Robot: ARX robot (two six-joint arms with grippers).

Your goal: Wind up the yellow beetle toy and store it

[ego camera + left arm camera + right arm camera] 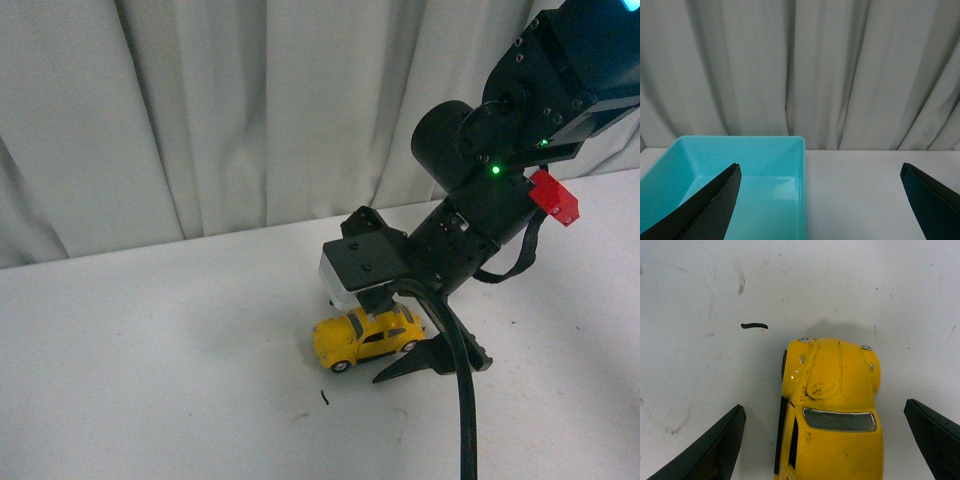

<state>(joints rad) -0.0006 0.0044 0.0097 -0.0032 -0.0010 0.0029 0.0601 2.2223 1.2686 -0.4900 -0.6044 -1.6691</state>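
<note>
Yellow paint is what gets noticed first: the yellow beetle toy [367, 337] is sat on its wheels on the white table [150, 350], a bit right of centre in the front view. It is tucked right under the wrist of the right arm.

From the right wrist camera the toy [832, 410] is seen from above, with the bonnet end pointed out toward the fingertips. Some dark scuffs can be made out on the bonnet. The right gripper [823, 406] is spread wide around it, with one black finger [710, 445] to each side. A clear strip of table is left between each finger and the bodywork, so nothing is being pinched. A short black mark [754, 326] is seen on the table just off the nose of the car.

The left gripper [820, 167] is also held wide open with nothing between its fingers. A turquoise bin [801, 165] is seen past one fingertip, set on the table in front of the pale curtain [840, 75]. The left arm isn't caught by the front camera at all, so where the bin sits relative to the toy can't be told.
</note>
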